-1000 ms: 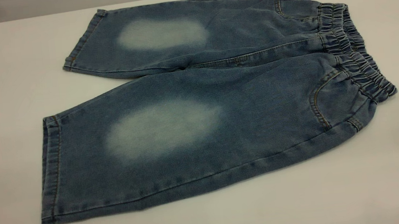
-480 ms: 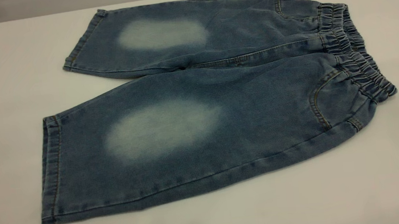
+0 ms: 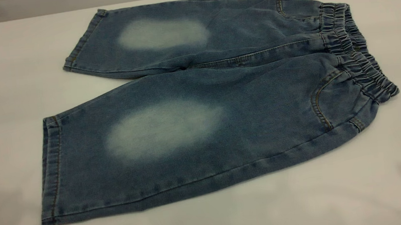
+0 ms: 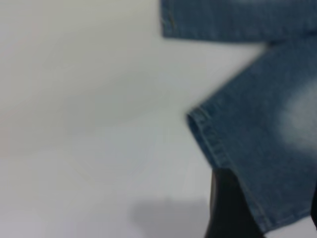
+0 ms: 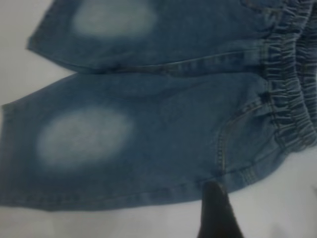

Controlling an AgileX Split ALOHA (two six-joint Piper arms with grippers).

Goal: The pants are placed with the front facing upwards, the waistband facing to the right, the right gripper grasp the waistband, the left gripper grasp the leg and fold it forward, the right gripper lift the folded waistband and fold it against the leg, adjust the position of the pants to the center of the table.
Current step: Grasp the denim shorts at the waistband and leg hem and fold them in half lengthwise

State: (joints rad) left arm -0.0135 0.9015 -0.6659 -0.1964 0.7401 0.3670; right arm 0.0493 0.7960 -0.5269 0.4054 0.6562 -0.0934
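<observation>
Denim, blue, soft, limp: small short-legged pants (image 3: 203, 101) flat on white-grey smooth table (image 3: 8, 71), gathered elastic waistband (image 3: 359, 55) at right | handling: light, drapes, sags if lifted | grasp at thick waistband, stitched leg hem | black left gripper (image 4: 233, 208), black right gripper (image 5: 218, 213) above cloth; jaw state cannot be told

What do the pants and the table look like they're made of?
The pants look like soft blue denim: woven texture, tan stitching, pale faded ovals on the legs. The waistband is gathered, probably elastic inside. The table is smooth, matte white-grey, possibly laminate; the exact material is unclear.
</observation>
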